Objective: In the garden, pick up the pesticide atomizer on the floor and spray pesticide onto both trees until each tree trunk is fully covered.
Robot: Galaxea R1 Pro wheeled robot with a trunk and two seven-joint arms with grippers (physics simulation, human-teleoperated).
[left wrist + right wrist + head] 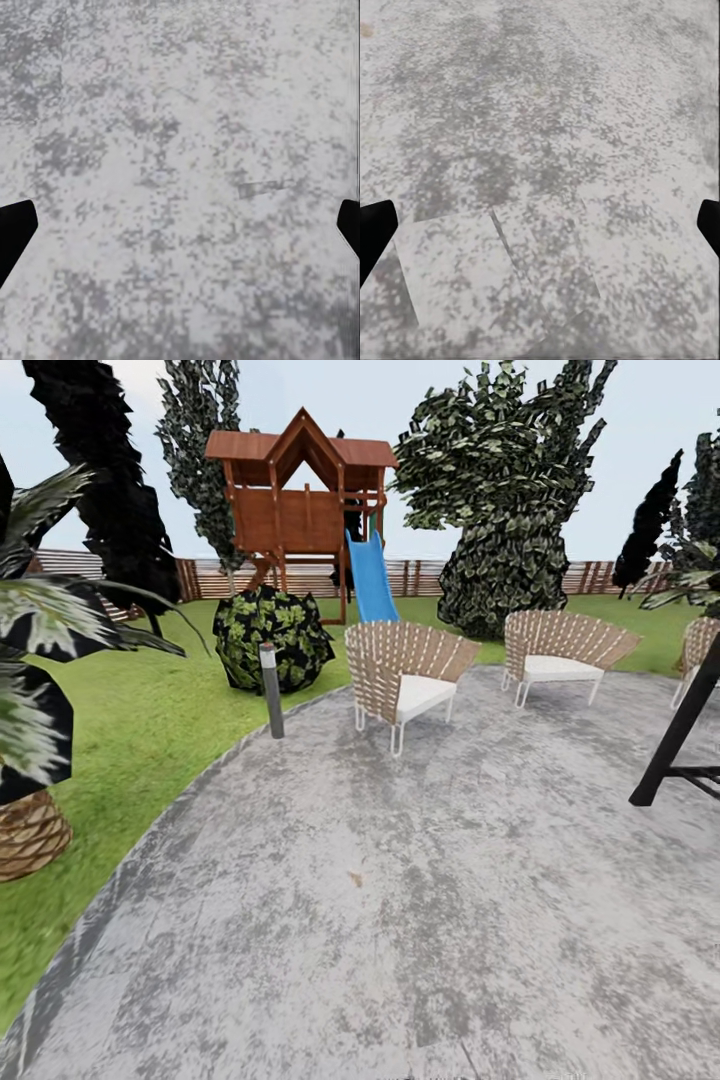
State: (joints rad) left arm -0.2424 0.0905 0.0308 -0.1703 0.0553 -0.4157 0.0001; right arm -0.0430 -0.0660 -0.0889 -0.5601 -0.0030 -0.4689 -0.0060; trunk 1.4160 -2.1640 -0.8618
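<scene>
Three woven chairs, the nearest (405,675), a second (560,650), a third cut off at the edge (700,645), one wooden playhouse (300,500), one blue slide (372,578), one grey bollard light (271,690), one round bush (272,637), one slatted fence (420,576)

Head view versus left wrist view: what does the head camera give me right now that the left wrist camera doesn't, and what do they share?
Head view alone: the lawn, the wooden playhouse with its blue slide, three woven chairs, a short grey bollard light, a round bush, the slat fence and sky.

Left wrist view alone: the left gripper, its dark fingertips at the frame's edges, wide apart, with nothing between them.

Both: mottled grey stone paving.
</scene>
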